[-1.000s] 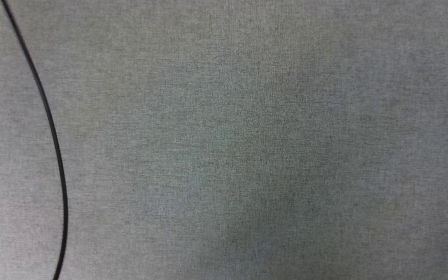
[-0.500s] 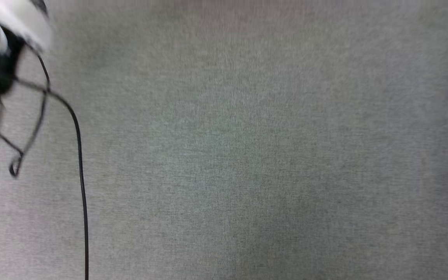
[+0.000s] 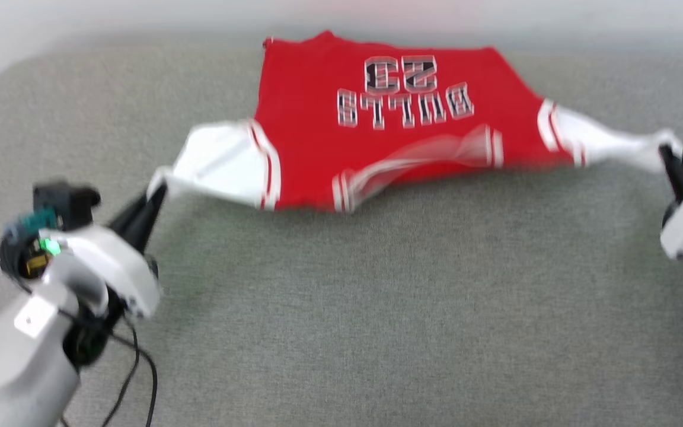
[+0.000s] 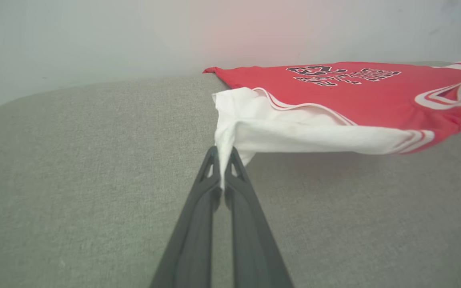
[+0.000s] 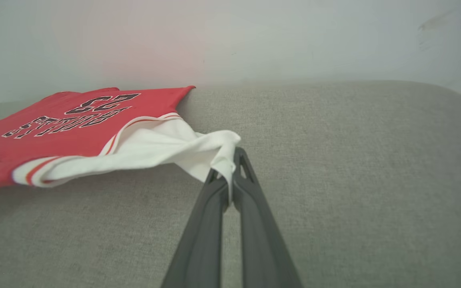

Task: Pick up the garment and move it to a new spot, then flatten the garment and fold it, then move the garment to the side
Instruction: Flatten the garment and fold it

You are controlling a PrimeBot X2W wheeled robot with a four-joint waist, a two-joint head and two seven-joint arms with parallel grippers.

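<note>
The garment (image 3: 377,124), a red jersey T-shirt with white sleeves and a black "BULLS 23" print facing up, is stretched across the far part of the grey table (image 3: 377,296). My left gripper (image 3: 156,193) is shut on the tip of its left white sleeve (image 4: 230,132). At the right edge my right gripper (image 3: 667,153) is shut on the other white sleeve (image 5: 198,150). Both sleeves are pulled taut and lifted off the cloth surface, while the hem lies near the table's far edge. The collar edge is blurred.
A pale wall (image 3: 140,18) rises right behind the table's far edge. A thin black cable (image 3: 134,367) hangs from my left forearm (image 3: 27,350) at the lower left. Grey table surface stretches between the garment and the near edge.
The head camera has swung up from bare grey cloth, so the garment and both grippers have come into view. Motion blur lies over the garment's near edge.
</note>
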